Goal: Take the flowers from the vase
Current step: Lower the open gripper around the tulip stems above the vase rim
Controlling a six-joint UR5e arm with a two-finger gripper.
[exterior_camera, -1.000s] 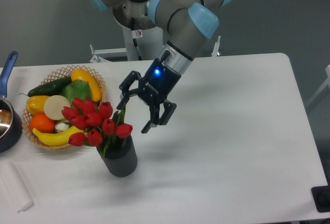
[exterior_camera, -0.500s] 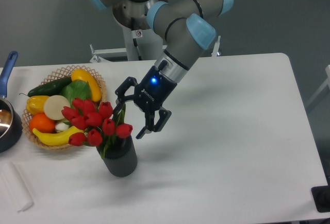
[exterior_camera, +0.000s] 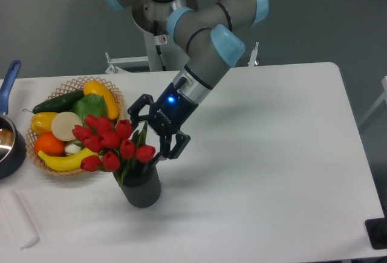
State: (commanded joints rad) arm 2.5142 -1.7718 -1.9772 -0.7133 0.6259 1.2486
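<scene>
The flowers [exterior_camera: 112,144] are a bunch of red tulips with green leaves, standing in the vase [exterior_camera: 143,186], a short dark grey cylinder near the table's front left. My gripper [exterior_camera: 149,133] is open, tilted down to the left. Its fingers straddle the right side of the bunch just above the vase's mouth, one finger [exterior_camera: 134,109] behind the leaves and the other finger [exterior_camera: 170,149] in front to the right. The stems run down into the vase.
A wicker basket [exterior_camera: 115,95] with fruit and vegetables sits just left of and behind the vase. A dark pan with a blue handle [exterior_camera: 8,77] is at the left edge. A white object [exterior_camera: 18,220] lies front left.
My gripper has moved left and down towards the flowers, still open. The flowers and vase have not moved.
</scene>
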